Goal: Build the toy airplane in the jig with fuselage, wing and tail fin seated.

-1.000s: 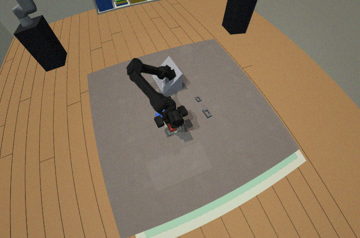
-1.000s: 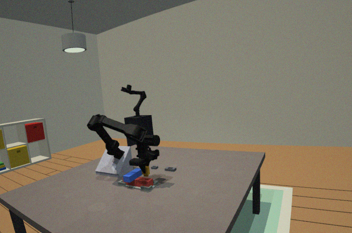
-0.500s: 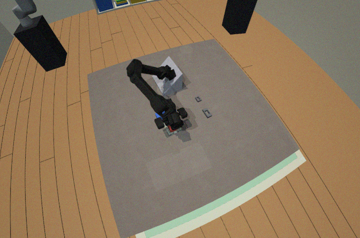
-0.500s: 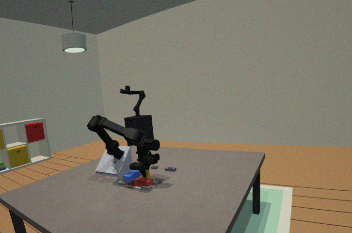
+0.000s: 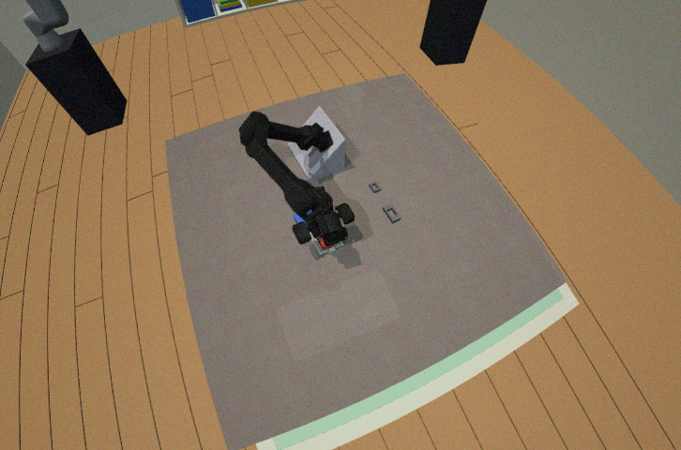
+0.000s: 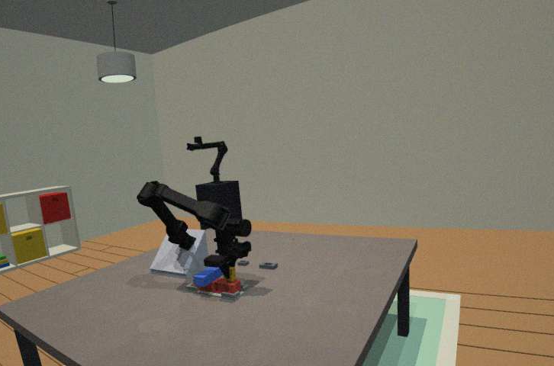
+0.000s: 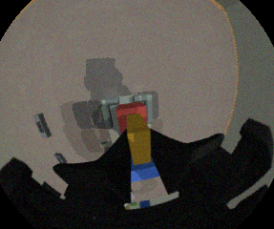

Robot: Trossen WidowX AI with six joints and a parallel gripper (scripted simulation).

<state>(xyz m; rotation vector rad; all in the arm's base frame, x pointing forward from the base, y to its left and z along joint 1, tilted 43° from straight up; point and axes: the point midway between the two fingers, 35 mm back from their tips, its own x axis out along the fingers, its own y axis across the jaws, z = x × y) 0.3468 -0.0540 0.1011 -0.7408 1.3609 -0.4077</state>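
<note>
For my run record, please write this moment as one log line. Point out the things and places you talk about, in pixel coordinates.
gripper (image 5: 327,241) (image 6: 229,275) (image 7: 136,130): shut on fin (image 6: 232,274) (image 7: 138,140) | fin: at fuselage (image 5: 323,244) (image 6: 232,286) (image 7: 132,113) top | wing (image 5: 300,217) (image 6: 207,276) (image 7: 145,172): on fuselage | release: not yet

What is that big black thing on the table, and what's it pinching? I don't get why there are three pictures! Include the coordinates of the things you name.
It's a robot arm (image 5: 272,164) (image 6: 180,200), with joints that bend a bit like your elbow. One picture looks down from above, one looks from the side of the room, and the round one comes from a camera by the arm's wrist.

The gripper (image 6: 229,272) (image 7: 136,130) is pinching a yellow tail fin (image 6: 231,274) (image 7: 140,143) for a toy airplane. Right under it is the red fuselage (image 5: 324,246) (image 6: 232,286) (image 7: 131,113), the plane's body, lying in a pale holder called a jig (image 6: 230,296) (image 7: 150,112). The blue wing (image 6: 207,276) (image 7: 144,172) lies across the body. Two small gray pieces (image 5: 390,214) (image 6: 268,265) (image 7: 42,125) lie off to one side.
</note>
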